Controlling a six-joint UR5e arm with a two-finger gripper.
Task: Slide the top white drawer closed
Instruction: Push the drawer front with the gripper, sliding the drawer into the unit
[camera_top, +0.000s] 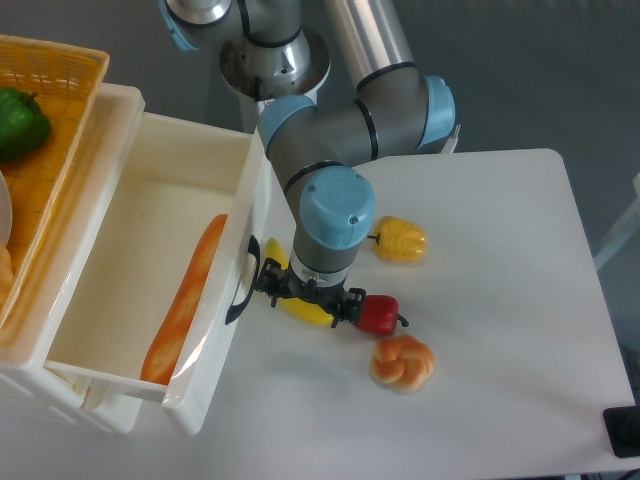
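Fixed cam: top white drawer (130, 270) pulled far out at table's (500, 330) left edge, front panel w/ black handle (243, 282) facing right. Gripper (305, 297) just beside the handle, pointing down; fingers wide open, empty. Right of it lie yellow pepper (304, 306), red pepper (378, 314), bun (402, 362); banana under gripper; bare tabletop beyond. Inside drawer: long orange baguette (183, 300) along front wall. Orange basket (45, 150) on cabinet top holds green pepper (20, 122).
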